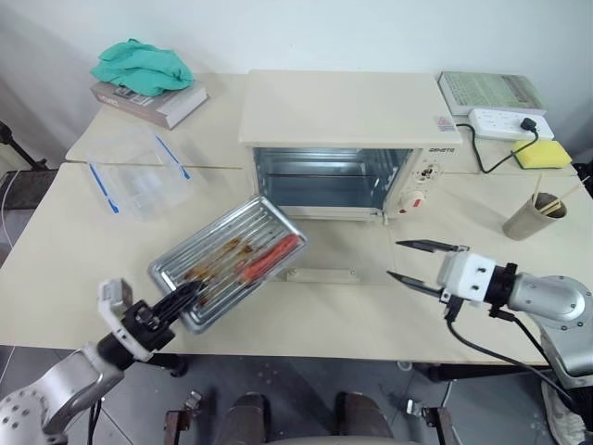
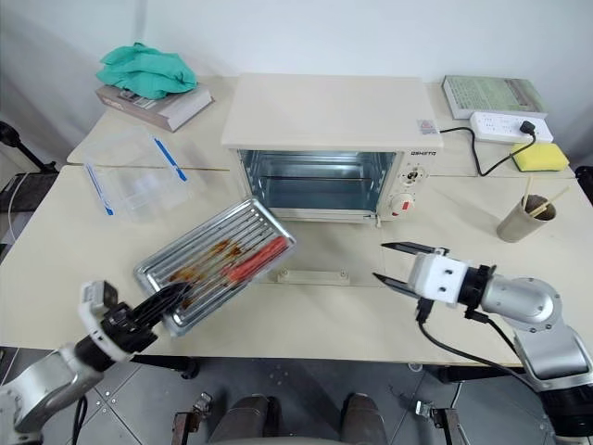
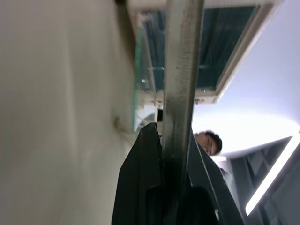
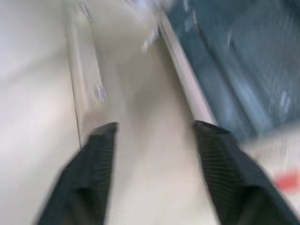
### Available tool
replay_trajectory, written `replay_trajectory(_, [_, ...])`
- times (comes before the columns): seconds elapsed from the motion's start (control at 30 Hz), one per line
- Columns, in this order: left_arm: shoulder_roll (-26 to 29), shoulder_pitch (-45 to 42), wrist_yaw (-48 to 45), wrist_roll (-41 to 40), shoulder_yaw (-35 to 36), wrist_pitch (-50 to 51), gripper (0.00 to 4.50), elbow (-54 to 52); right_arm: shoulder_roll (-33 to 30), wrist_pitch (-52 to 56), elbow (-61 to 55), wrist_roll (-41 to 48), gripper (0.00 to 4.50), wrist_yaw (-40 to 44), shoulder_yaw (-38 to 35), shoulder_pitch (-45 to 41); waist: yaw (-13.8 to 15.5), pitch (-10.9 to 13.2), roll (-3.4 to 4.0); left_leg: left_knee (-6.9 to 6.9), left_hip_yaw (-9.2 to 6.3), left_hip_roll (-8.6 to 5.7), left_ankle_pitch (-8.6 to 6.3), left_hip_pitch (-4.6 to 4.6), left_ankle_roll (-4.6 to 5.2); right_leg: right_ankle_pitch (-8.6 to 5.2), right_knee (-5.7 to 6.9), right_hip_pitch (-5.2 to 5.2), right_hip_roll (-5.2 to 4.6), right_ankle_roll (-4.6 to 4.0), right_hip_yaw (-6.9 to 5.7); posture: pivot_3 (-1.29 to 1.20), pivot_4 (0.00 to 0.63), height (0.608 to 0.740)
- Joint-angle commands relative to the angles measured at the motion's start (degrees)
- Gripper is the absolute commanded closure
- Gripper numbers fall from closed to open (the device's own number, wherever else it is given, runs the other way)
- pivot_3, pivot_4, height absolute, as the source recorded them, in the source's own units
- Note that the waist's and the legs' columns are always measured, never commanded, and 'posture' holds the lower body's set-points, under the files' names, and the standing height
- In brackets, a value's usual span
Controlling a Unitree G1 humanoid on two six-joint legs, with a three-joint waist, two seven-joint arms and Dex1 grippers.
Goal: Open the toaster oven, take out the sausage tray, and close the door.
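The cream toaster oven (image 1: 343,107) stands at the table's middle back with its metal inside showing. Its glass door (image 1: 345,248) lies folded flat on the table, bar handle (image 1: 321,274) nearest me. The ribbed silver sausage tray (image 1: 218,264), grease-stained and carrying one red sausage (image 1: 271,258), hangs tilted in front of the oven's left side. My left gripper (image 1: 190,297) is shut on the tray's near corner; the left wrist view shows both fingers (image 3: 145,159) clamped on the tray rim (image 3: 180,84). My right gripper (image 1: 400,260) stands open and empty just right of the door handle.
A clear plastic container with blue clips (image 1: 139,171) sits left of the oven. Behind it is a book with a green cloth (image 1: 144,67) on top. To the right are a power strip (image 1: 510,120), a yellow sponge (image 1: 540,153), a cup of sticks (image 1: 530,218) and another book (image 1: 489,91).
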Motion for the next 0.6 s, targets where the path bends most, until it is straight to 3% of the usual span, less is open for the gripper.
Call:
replay_trajectory(0.03, [1.04, 4.50, -4.89, -1.76, 3.56, 0.62, 4.50, -1.68, -0.40, -0.26, 3.21, 2.29, 3.13, 2.91, -2.34, -0.27, -0.02, 0.00, 0.01, 0.00, 0.01, 0.00, 0.00, 0.00, 0.00, 0.00, -0.07, -0.01, 0.00, -0.01, 0.01, 0.00, 0.150, 0.740])
replay_trajectory(0.17, [-0.96, 10.46, -7.01, -1.76, 6.91, -1.14, 4.50, -2.53, 1.29, 0.00, 10.47, 3.28, 4.47, 4.64, -2.83, -1.83, -0.05, 0.00, 0.01, 0.00, 0.03, 0.02, -0.02, 0.01, 0.02, -0.01, -0.12, 0.00, -0.01, -0.03, 0.04, 0.00, 0.150, 0.740])
replay_trajectory(0.43, [-6.80, 13.08, -6.71, -1.76, 11.99, -5.65, 4.50, -3.39, 5.13, 0.93, 19.20, 4.75, 4.47, 10.85, -1.26, -6.06, -0.03, 0.00, 0.01, 0.04, 0.05, 0.04, -0.03, 0.01, 0.01, 0.00, -0.14, 0.00, -0.02, -0.09, 0.04, 0.00, 0.150, 0.740])
replay_trajectory(0.6, [-14.84, 10.75, -2.90, -1.76, 16.80, -12.04, 4.50, -3.91, 9.99, 5.21, 19.15, 11.17, 4.47, 15.60, -2.04, -9.28, -0.07, 0.00, 0.01, 0.03, 0.06, 0.06, -0.04, 0.01, -0.01, 0.01, -0.15, 0.00, -0.01, -0.09, 0.02, 0.00, 0.150, 0.740])
